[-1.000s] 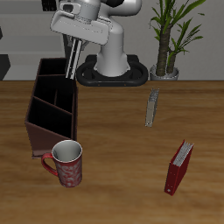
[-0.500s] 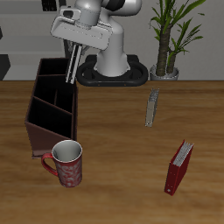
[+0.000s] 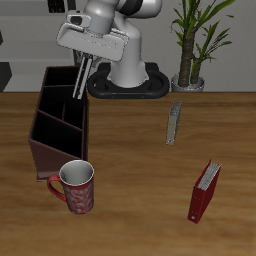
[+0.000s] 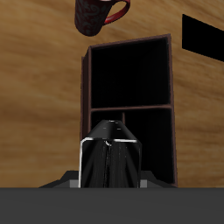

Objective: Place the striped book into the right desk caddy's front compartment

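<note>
My gripper (image 3: 83, 58) is shut on the striped book (image 3: 78, 80), which hangs nearly upright, slightly tilted, over the back end of the right desk caddy (image 3: 45, 150). The book's lower end is at about the height of the caddy's back rim. In the wrist view the book's black and pale-grey edge (image 4: 108, 156) shows close up, with the caddy's dark compartments and a divider (image 4: 129, 107) beyond it. The front compartment, nearest the mug, holds nothing that I can see.
A red patterned mug (image 3: 77, 186) stands just before the caddy's front end and shows in the wrist view too (image 4: 96, 13). A small grey-olive book (image 3: 174, 123) stands mid-table. A red book (image 3: 205, 190) stands near the front edge. A potted plant (image 3: 190, 50) and the robot base (image 3: 130, 80) are at the back.
The gripper has carried the striped book mostly down and a little forward, over the caddy's back end. Nothing else has moved.
</note>
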Robot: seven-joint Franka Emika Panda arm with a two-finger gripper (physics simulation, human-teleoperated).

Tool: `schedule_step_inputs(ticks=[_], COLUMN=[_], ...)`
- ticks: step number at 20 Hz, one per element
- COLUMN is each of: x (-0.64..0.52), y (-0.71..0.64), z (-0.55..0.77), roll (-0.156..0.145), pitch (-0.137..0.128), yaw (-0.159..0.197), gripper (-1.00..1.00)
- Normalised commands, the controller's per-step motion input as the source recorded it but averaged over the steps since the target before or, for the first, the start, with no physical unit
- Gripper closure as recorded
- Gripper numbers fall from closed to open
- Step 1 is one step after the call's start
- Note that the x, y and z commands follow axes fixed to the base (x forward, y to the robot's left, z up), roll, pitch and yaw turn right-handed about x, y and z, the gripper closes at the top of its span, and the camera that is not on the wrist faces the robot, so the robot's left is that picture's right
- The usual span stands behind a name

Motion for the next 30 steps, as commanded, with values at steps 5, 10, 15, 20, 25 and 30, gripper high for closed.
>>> schedule_step_inputs(ticks=[5,10,15,20,25,30], x=[0.06,0.08,0.11,0.13,0.11,0.02], y=[-0.01,0.02,-0.05,-0.06,-0.01,0.14], z=[-0.10,-0.02,0.06,-0.01,-0.16,-0.18], roll=[-0.001,0.006,-0.014,-0.009,0.001,0.036], pitch=[0.013,-0.004,-0.023,0.001,0.041,0.035], yaw=[-0.005,0.001,-0.011,-0.018,-0.014,-0.001], gripper=[1.00,1.00,1.00,1.00,1.00,1.00])
